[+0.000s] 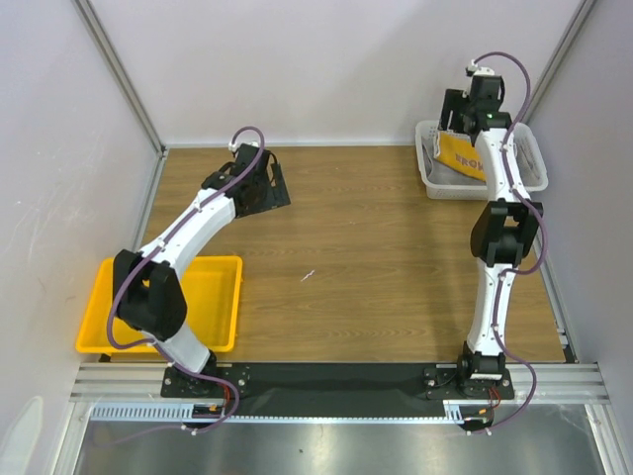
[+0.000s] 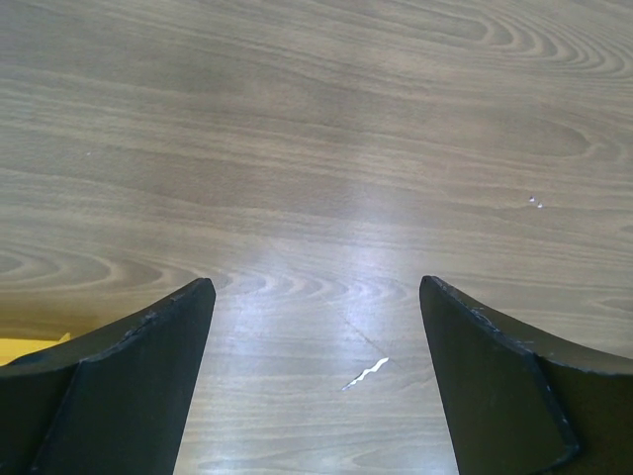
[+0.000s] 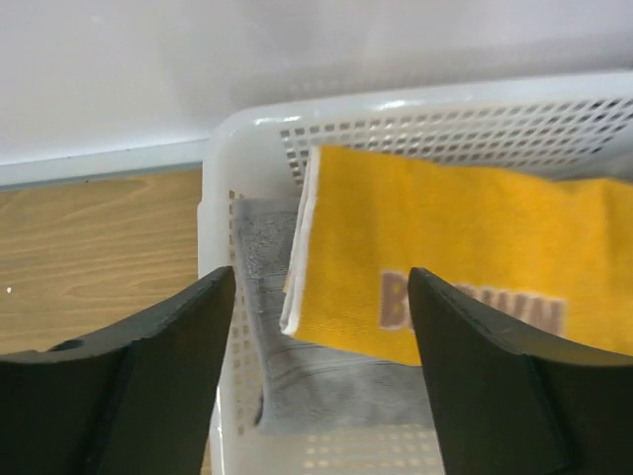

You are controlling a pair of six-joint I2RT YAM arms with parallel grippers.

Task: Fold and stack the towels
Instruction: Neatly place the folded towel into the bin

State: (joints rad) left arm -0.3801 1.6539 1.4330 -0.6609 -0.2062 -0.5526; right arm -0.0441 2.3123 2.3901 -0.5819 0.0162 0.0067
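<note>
While hovering over white basket [image 1: 431,184] at far right: right gripper [image 3: 321,386] jaws apart, gripping nothing. Yellow towel [image 3: 455,247] folded atop grey towel [image 3: 297,381] inside. Left gripper [image 2: 316,386] spread, bare table [image 2: 316,129] beneath. Yellow tray [image 1: 213,297] near left: no towel seen. Early or late, undeterminable.

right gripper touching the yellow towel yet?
Apart. In the right wrist view the right gripper is open and both fingers sit in front of the yellow towel in the white basket, nothing between them.
</note>
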